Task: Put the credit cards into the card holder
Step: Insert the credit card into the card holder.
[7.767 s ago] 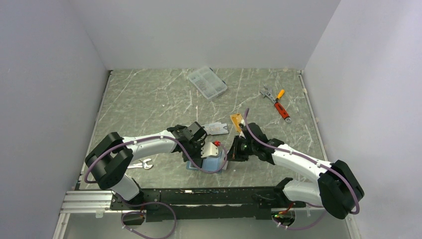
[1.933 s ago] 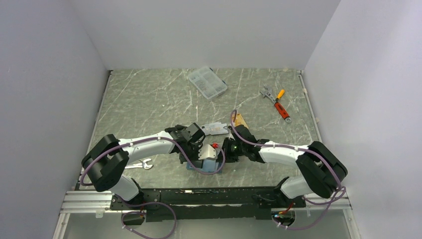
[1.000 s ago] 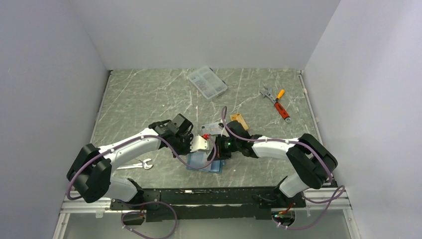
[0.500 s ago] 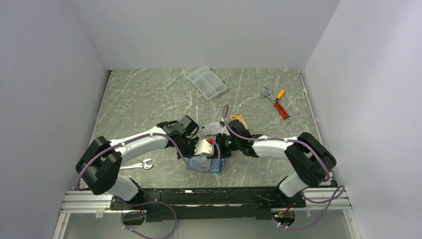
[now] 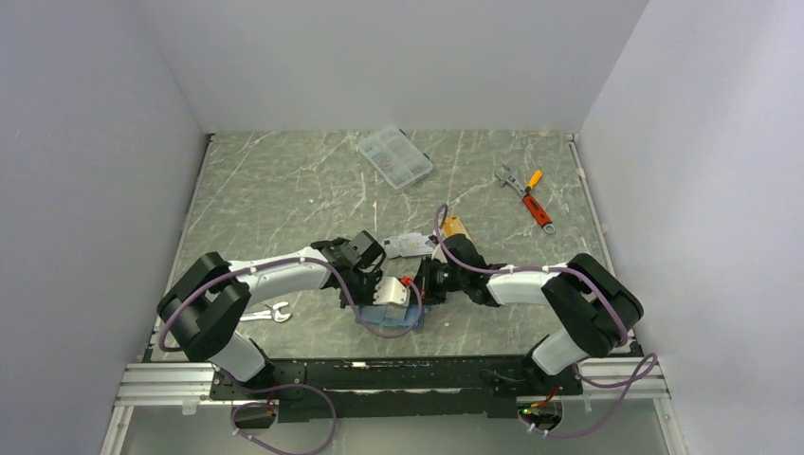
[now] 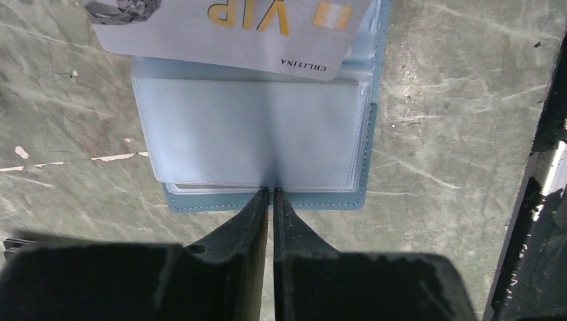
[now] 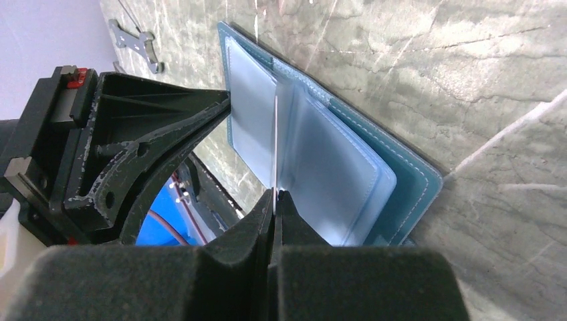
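Withdrawn rightward, right gripper [image 7: 274,194] grips credit card [image 6: 234,27] long-edge-first; left gripper [image 6: 271,194] pinches card holder [image 6: 321,202].

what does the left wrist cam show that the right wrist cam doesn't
Only the left wrist view: the printed face of the silver card, with gold VIP lettering, lying over the far edge of the open card holder. Only the right wrist view: that card seen edge-on, pinched in the shut right gripper, and a wrench further off. Both: the card holder's clear sleeves, the left gripper closed at a sleeve's edge, and the marbled table.
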